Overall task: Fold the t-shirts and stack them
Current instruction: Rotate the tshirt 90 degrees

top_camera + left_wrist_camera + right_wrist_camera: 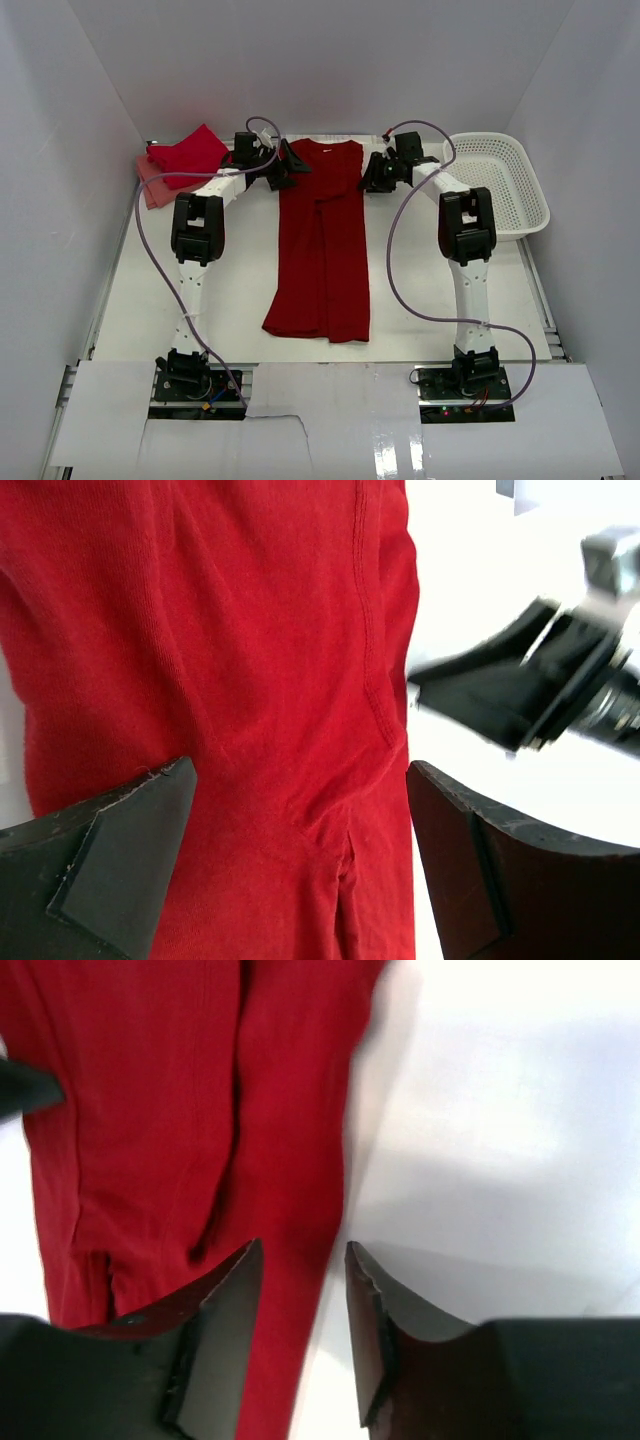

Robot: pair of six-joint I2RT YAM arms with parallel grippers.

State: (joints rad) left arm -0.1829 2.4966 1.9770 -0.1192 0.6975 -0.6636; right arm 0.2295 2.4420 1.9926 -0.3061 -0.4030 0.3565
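top view, t-shirt [322, 250]: deep red, folded into a long narrow strip, lying flat mid-table [230, 290], laid lengthwise from the far side toward the arm bases.
top view, left gripper [290, 165]: parked just beside the strip's far-left corner.
top view, right gripper [372, 172]: mirrored at the far-right corner, about equally near, so no clear winner on closeness.
top view, folded stack [185, 155]: deep red on top of paler pink, far-left corner, well apart from the strip, on the left arm's side.
top view, basket [500, 170]: white lattice, far right, beside the right arm.
left wrist, left gripper [300, 780]: spread wide, nothing pinched, hanging over flat red cloth [250, 630] with a seam running along it.
left wrist, other arm: right gripper [520, 695] blurry, just past the cloth's edge, over bare white.
right wrist, right gripper [303, 1255]: only a narrow gap, sitting right over the strip's right edge [300, 1110], white table [500, 1110] to its right.
right wrist, grip check: nothing clamped by the look of it, though possibly brushing the edge, hard to call from this angle.
next move, my guess: re-grab both far corners and fold across the long axis, far end brought toward the near end. Both tools already sit at that far end, one per corner, with the whole strip stretching away toward the bases.
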